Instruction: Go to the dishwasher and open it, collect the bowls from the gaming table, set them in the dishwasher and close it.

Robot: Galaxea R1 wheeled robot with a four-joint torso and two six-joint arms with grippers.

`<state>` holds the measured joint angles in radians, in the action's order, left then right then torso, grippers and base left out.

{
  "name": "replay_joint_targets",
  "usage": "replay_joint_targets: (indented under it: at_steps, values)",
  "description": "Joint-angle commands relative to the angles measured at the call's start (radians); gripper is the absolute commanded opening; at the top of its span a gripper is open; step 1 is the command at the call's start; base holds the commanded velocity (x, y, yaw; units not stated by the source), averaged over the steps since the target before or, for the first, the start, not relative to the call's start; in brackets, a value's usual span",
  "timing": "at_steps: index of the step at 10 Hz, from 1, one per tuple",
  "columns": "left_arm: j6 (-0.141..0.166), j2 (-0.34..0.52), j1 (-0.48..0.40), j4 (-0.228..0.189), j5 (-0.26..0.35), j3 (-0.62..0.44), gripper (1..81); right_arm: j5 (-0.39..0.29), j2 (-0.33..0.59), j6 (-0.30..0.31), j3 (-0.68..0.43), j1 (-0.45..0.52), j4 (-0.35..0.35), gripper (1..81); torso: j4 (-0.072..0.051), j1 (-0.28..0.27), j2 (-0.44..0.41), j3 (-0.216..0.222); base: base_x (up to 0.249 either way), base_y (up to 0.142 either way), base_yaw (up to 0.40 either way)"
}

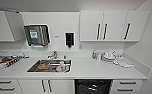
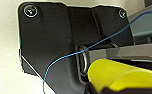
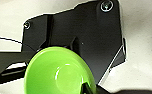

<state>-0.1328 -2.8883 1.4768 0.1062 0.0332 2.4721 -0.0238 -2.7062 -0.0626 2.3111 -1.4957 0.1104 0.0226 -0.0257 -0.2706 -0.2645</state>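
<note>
The dishwasher point(image 1: 93, 87) sits under the white counter, right of the sink, and its dark inside with wire racks shows. A yellow bowl point(image 2: 119, 77) fills the near part of the left wrist view, with my left gripper point(image 2: 97, 89) shut on its rim. In the right wrist view a bright green bowl point(image 3: 58, 72) is seen from its hollow side, and my right gripper point(image 3: 88, 89) is shut on its edge. The gaming table is out of view.
A steel sink point(image 1: 50, 66) with dishes in it and a tap point(image 1: 52, 55) lies left of the dishwasher. A dish rack point(image 1: 7, 61) stands at the far left and stacked dishes point(image 1: 108, 56) at the right. White drawers point(image 1: 127, 86) are right of the dishwasher, and a wall closes the right side.
</note>
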Motion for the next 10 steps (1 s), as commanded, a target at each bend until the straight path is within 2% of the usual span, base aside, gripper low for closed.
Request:
replay_joint_targets:
  at_steps: [1,2,4,6,7,8,10]
  values:
    - [0.007,0.159,-0.065,0.018,0.051,-0.206,1.0,-0.056,0.023,0.000,-0.015,0.054,0.005,1.0,0.000,0.000,0.000,-0.066,0.000,0.000,0.000]
    - [0.007,0.193,-0.068,0.026,0.051,-0.251,1.0,-0.056,0.023,0.000,-0.015,0.056,0.003,1.0,0.000,0.000,0.000,-0.096,0.000,0.000,0.000]
    - [0.013,0.254,-0.075,0.029,0.036,-0.317,1.0,-0.056,0.024,0.000,-0.015,0.057,0.003,1.0,0.000,0.000,0.000,-0.129,0.000,0.000,0.000]
    - [0.022,0.317,-0.098,0.030,0.037,-0.390,1.0,-0.056,0.026,0.000,-0.016,0.059,0.003,1.0,0.000,0.000,0.000,-0.197,0.000,0.000,0.000]
    - [0.028,0.372,-0.112,0.030,0.037,-0.465,1.0,-0.056,0.027,0.000,-0.019,0.059,0.003,1.0,0.000,0.000,0.000,-0.232,0.000,0.000,0.000]
    - [0.033,0.409,-0.127,0.029,0.037,-0.513,1.0,-0.056,0.029,0.000,-0.021,0.057,0.003,1.0,0.000,0.000,0.000,-0.208,0.000,0.000,0.000]
    - [0.061,0.475,-0.167,0.032,0.039,-0.571,1.0,-0.054,0.032,0.000,-0.024,0.057,0.005,1.0,0.000,-0.001,0.001,-0.215,0.000,0.000,0.000]
